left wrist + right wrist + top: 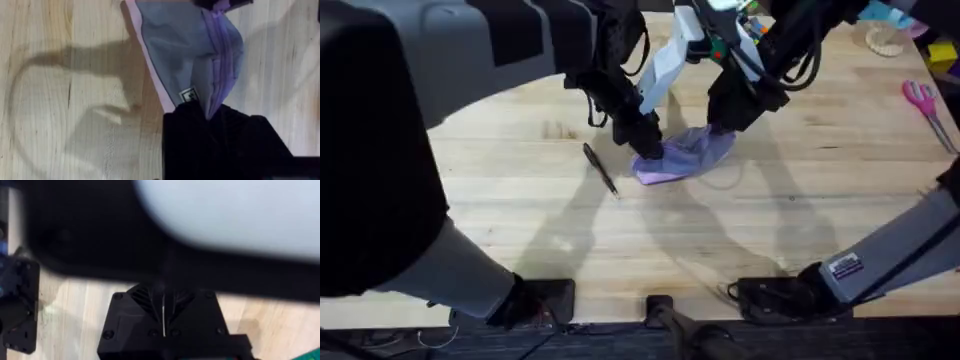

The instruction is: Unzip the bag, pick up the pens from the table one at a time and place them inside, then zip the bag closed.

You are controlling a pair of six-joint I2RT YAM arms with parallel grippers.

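Note:
The lavender bag (685, 155) is held up between my grippers over the middle of the table (520, 215). My left gripper (648, 140) is on the bag's left end. In the left wrist view its black fingers (190, 125) are shut on a fold of the bag (185, 55) beside the zipper line. My right gripper (728, 122) sits on the bag's right end, and its fingers (145, 315) are pressed together with a thin pale sliver between them. What part of the bag they pinch is hidden. A black pen (601, 168) lies loose on the wood just left of the bag.
Pink-handled scissors (923, 100) lie near the right edge. A pale round object (885, 40) and a yellow item (942, 55) sit at the back right corner. Bare wood stretches from the bag to the arm bases.

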